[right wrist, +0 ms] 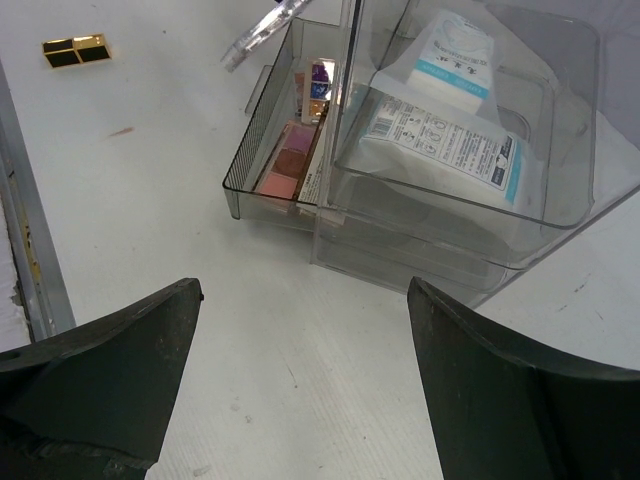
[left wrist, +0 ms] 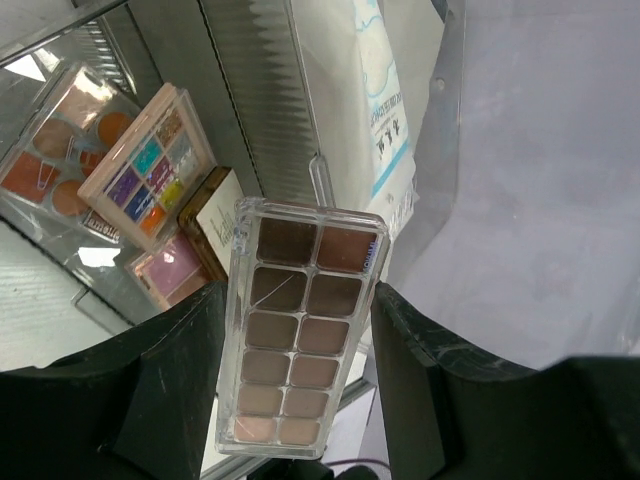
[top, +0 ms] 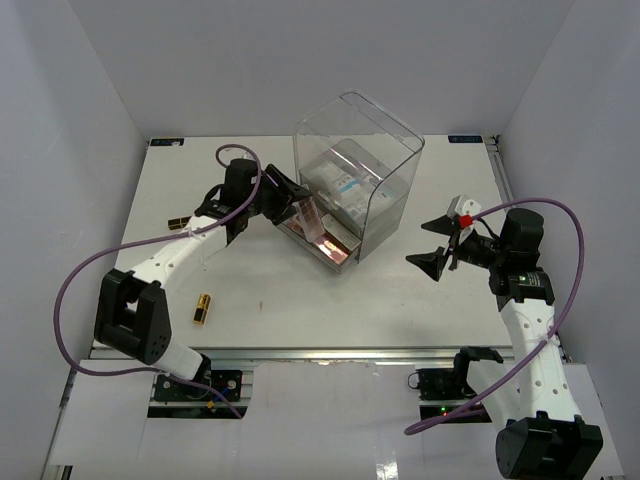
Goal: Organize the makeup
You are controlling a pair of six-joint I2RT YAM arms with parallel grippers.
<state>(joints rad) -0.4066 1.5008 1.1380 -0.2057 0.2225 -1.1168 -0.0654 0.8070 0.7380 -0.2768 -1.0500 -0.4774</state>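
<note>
Stowed: white-and-blue sachets [right wrist: 440, 140], upper drawer [right wrist: 560, 215]. Multicolour square palette [left wrist: 150, 165], pinkish square palette [left wrist: 65, 140] and pink flat compact [left wrist: 170, 265], open lower drawer [right wrist: 255, 140].
In transit: long beige-brown palette [left wrist: 300, 340], pinched in my left tool [top: 285, 205] over that drawer.
Outstanding: gold lipstick tube [top: 202, 308] and second gold tube [top: 180, 224], loose on the bench [top: 400, 300].
My right tool [right wrist: 305, 290]: spread, empty.

The white-and-blue sachets [right wrist: 440, 140] carry small print, but none of it is legible.

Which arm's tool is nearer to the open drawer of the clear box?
Left. The left tool holds a long palette right at the drawer; the right tool hangs open, well apart on the other side.
</note>
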